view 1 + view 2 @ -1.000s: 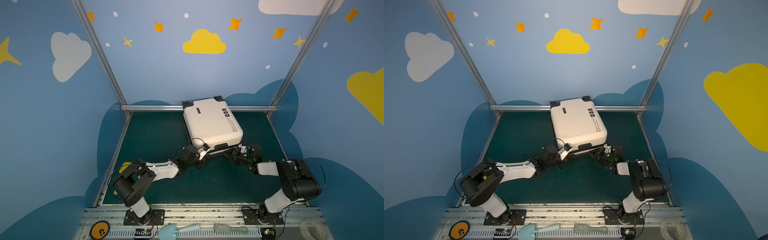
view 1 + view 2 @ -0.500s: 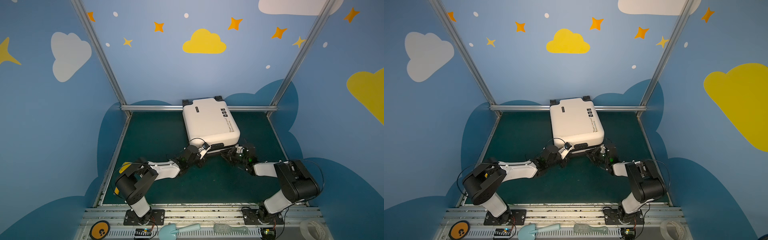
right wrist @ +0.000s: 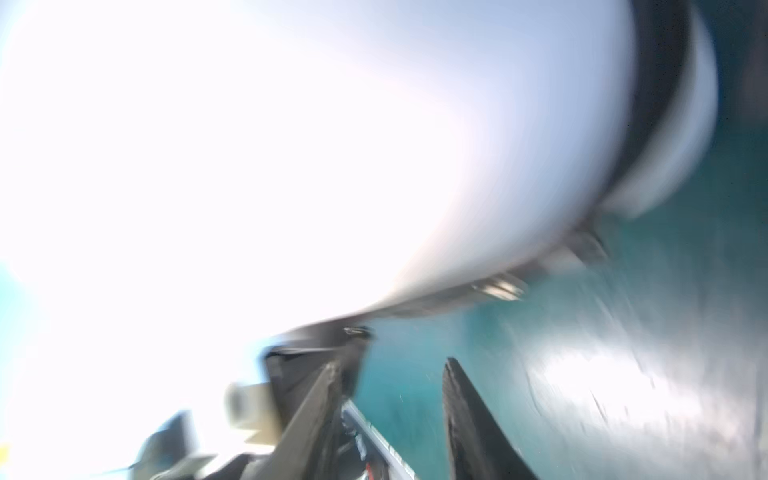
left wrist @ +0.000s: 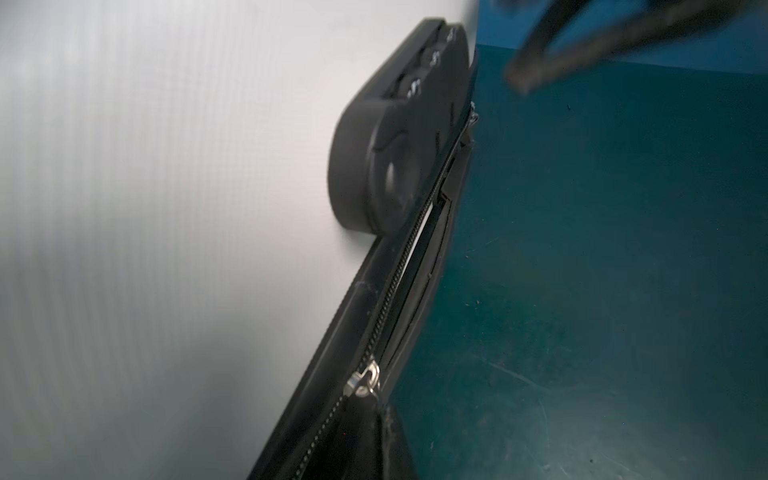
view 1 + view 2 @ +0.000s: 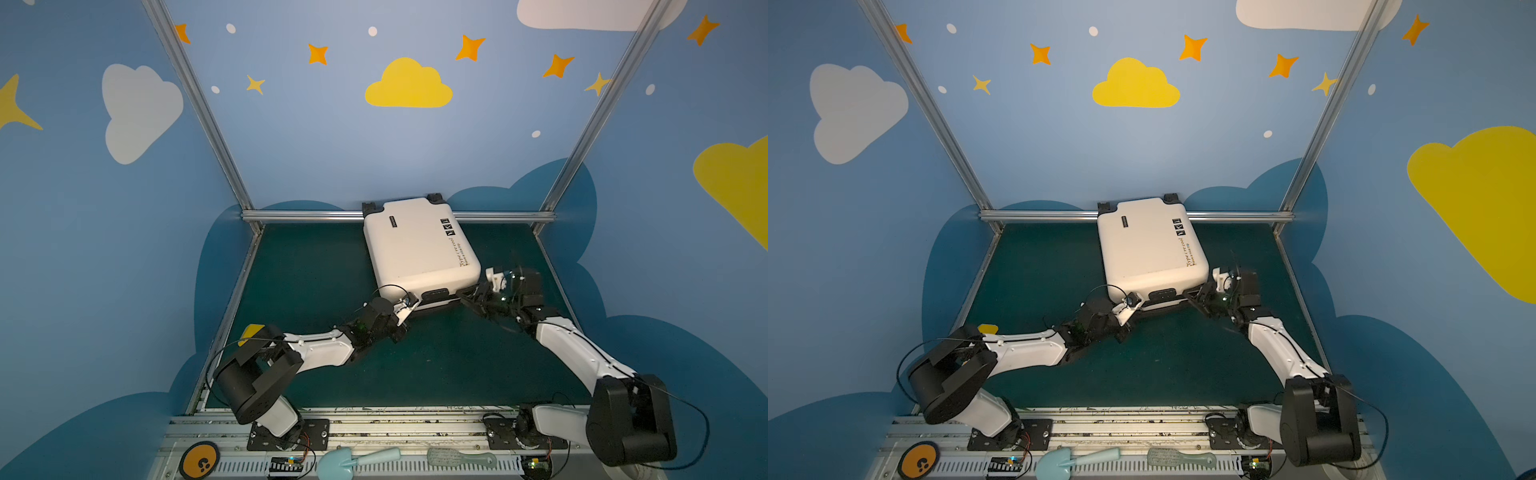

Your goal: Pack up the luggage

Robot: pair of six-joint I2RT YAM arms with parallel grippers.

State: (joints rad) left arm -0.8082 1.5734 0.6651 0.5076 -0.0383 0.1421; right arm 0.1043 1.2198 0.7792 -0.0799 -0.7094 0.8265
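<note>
The luggage [image 5: 419,249] [image 5: 1150,249] is a white hard-shell suitcase. It lies flat and closed on the green mat, its far end against the back rail. My left gripper [image 5: 409,305] [image 5: 1128,306] sits at its near edge, left of the black lock [image 4: 395,145]. In the left wrist view it [image 4: 370,403] is shut just below the silver zipper slider [image 4: 365,380], and the pull tab is hidden between the tips. My right gripper [image 5: 467,297] [image 5: 1194,296] [image 3: 390,386] stands open at the near right corner, with only mat between its fingers [image 3: 457,399].
A metal rail [image 5: 307,215] and blue walls close the mat at the back and sides. On the front ledge lie an orange disc [image 5: 199,460], a pale blue toy shovel [image 5: 357,459] and a brush [image 5: 461,459]. A yellow piece [image 5: 251,332] shows behind the left arm.
The right gripper's jaws have opened, and its wrist has shifted toward the right. The luggage has turned a little straighter. The left gripper stays shut at the zipper.
</note>
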